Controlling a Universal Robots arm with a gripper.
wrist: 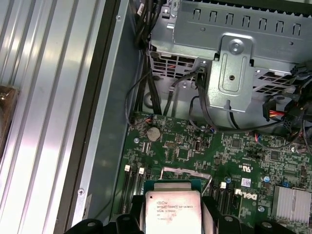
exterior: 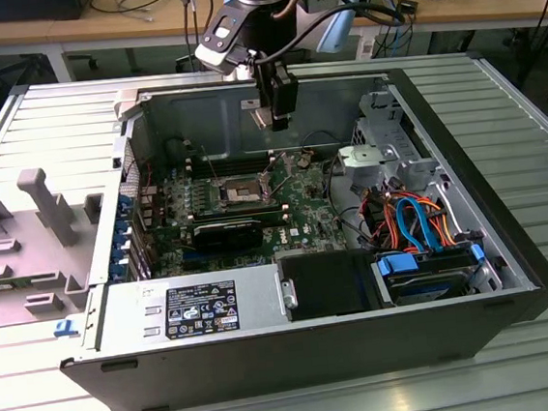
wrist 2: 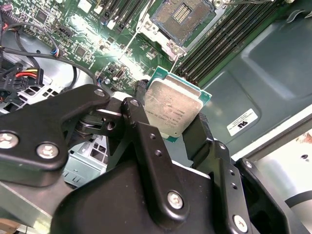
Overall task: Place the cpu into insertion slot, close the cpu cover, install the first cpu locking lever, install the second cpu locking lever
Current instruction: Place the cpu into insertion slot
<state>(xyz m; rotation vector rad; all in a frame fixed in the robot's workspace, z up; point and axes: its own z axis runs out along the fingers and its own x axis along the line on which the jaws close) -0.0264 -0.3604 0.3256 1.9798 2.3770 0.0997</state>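
— Black finger links of the gripper (wrist 2: 169, 114) sit closest to us. Clamped between their pads is the cpu (wrist 2: 173, 109), pinched by two opposite edges, its dull silver top facing the camera.

— Agreed, and we hold it well clear of the board (wrist 2: 92, 48). In the exterior view the gripper (exterior: 277, 103) hangs above the open case (exterior: 510, 241). The insertion slot (exterior: 243, 187) lies below the fingertips and off to one side, well apart.

— So we judge the first step is in hand: carrying the chip over and seating it. In the second wrist view the insertion slot (wrist 2: 183, 14) shows its dark, gold-tinted centre beyond the chip, so it looks uncovered. Where the cpu cover stands we cannot tell for sure.

— Then we should square the chip to the silver rim before descending. We keep it level and come straight down, never sliding across the contacts.

— And we mind the memory slots (wrist 2: 229, 34) just beside the socket, since a finger will need room there. We would let go only once the chip lies flat inside the rim.
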